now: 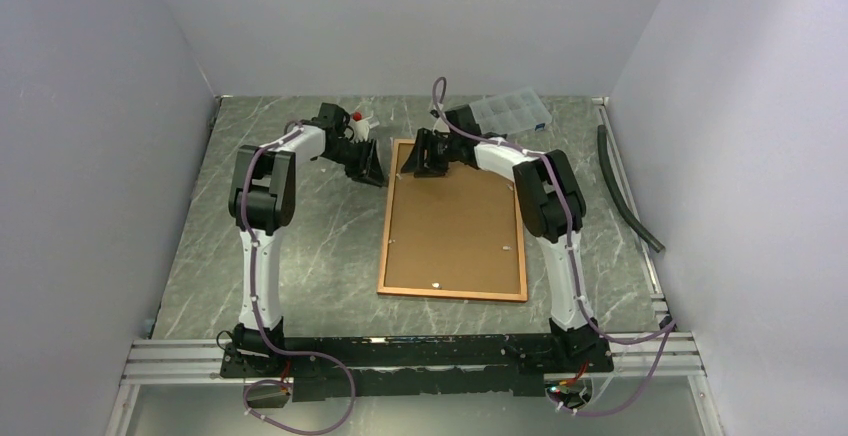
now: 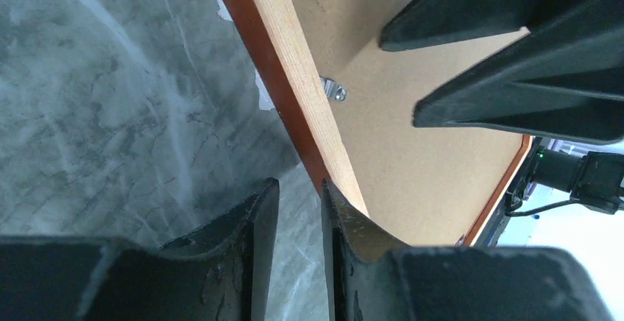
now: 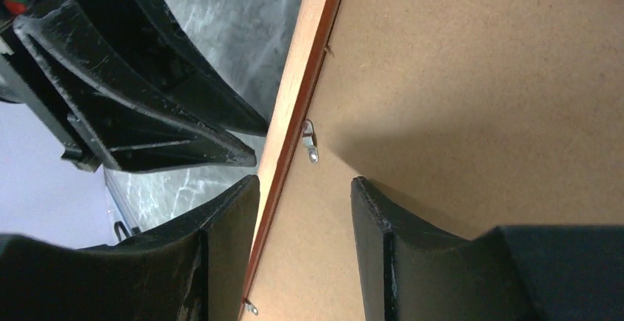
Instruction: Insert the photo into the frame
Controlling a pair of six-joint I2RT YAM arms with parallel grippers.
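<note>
The frame (image 1: 452, 294) lies face down mid-table, its reddish-brown border around a plain brown backing board (image 1: 455, 226). The photo is not in view. My left gripper (image 1: 368, 168) is at the frame's far left corner, just outside the border. In the left wrist view (image 2: 300, 185) its jaws stand a narrow gap apart, empty, beside the frame's edge (image 2: 294, 107). My right gripper (image 1: 428, 161) is over the frame's far left end. In the right wrist view (image 3: 305, 181) it is open and empty, its jaws either side of the border (image 3: 294, 107) above the board (image 3: 478, 78).
A clear compartment box (image 1: 510, 111) sits at the back right. A dark hose (image 1: 625, 191) lies along the right wall. A small white and red object (image 1: 358, 118) sits behind the left gripper. Small metal tabs (image 3: 310, 144) line the frame's inner edge. Walls close in on three sides.
</note>
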